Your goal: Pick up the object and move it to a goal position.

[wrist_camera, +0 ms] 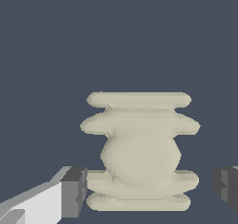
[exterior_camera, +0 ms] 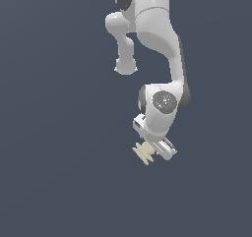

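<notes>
The object (wrist_camera: 139, 151) is a pale cream ribbed piece with several flat fins across a rounded middle. In the wrist view it fills the space between my two dark fingertips (wrist_camera: 74, 190), with a small gap visible only on the right side. My gripper (wrist_camera: 151, 188) is open around it, not touching. In the exterior view the object (exterior_camera: 143, 153) lies on the dark surface just beside the white hand (exterior_camera: 158, 143), which hides the fingers there.
The white arm (exterior_camera: 157, 39) comes down from the top of the exterior view. The dark blue-grey surface (exterior_camera: 59, 172) spreads all around with nothing else on it.
</notes>
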`<state>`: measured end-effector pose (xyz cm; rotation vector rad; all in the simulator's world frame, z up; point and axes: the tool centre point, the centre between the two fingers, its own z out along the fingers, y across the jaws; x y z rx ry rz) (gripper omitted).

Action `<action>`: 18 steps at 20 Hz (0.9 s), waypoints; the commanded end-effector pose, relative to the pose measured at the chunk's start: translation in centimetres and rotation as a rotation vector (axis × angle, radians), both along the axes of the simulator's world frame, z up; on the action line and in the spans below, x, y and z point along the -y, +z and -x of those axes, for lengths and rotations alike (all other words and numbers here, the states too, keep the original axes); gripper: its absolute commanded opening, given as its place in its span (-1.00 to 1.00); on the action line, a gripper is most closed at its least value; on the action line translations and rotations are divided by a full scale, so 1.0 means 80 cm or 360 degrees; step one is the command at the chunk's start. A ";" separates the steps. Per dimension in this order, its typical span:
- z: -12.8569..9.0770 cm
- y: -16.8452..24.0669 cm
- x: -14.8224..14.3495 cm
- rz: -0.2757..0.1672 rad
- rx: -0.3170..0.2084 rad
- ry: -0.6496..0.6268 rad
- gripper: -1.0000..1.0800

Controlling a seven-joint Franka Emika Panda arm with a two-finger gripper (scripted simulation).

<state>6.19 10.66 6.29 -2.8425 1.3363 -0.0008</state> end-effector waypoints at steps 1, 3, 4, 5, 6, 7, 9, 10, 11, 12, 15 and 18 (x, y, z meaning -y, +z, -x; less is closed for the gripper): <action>0.001 -0.008 0.000 0.0000 -0.0002 -0.0001 0.92; 0.001 -0.020 0.000 0.0000 -0.0002 -0.0002 0.92; 0.001 -0.027 0.000 0.0000 -0.0001 -0.0003 0.92; 0.001 -0.034 0.000 0.0000 -0.0001 -0.0004 0.92; 0.002 -0.041 0.000 0.0000 -0.0001 -0.0005 0.92; 0.002 -0.047 0.001 0.0000 -0.0001 -0.0006 0.92; 0.002 -0.055 0.000 0.0000 -0.0001 -0.0007 0.92; 0.002 -0.058 0.000 0.0000 -0.0001 -0.0007 0.92; 0.001 -0.059 0.000 0.0000 -0.0001 -0.0007 0.92; 0.001 -0.060 0.000 0.0000 -0.0001 -0.0007 0.92; 0.000 -0.059 0.000 0.0000 -0.0001 -0.0007 -1.00; 0.000 -0.059 0.000 0.0000 -0.0001 -0.0007 -1.00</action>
